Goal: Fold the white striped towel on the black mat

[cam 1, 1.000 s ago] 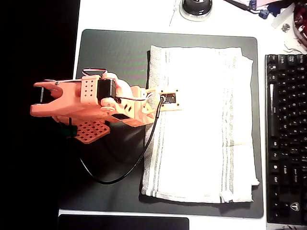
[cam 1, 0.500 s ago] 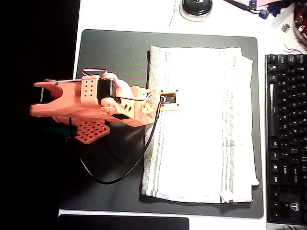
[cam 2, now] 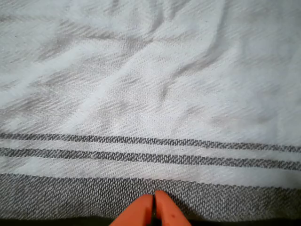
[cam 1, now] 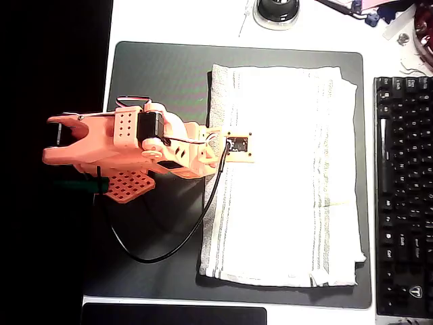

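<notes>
The white striped towel lies spread flat on the right half of the black mat, its long sides running top to bottom in the overhead view. The orange arm reaches in from the left, its wrist over the towel's left edge at mid-height. In the wrist view the towel lies slightly rumpled, with two thin grey stripes and a grey edge band near the bottom. My gripper is shut, its orange fingertips pressed together right at that grey band. No cloth shows between them.
A black keyboard lies just right of the mat. A round black object sits above the mat's top edge. A dark flat item lies below the mat. The arm's black cable loops over the mat's bare left part.
The wrist has shifted very slightly down and along the towel's left edge. The towel lies as before.
</notes>
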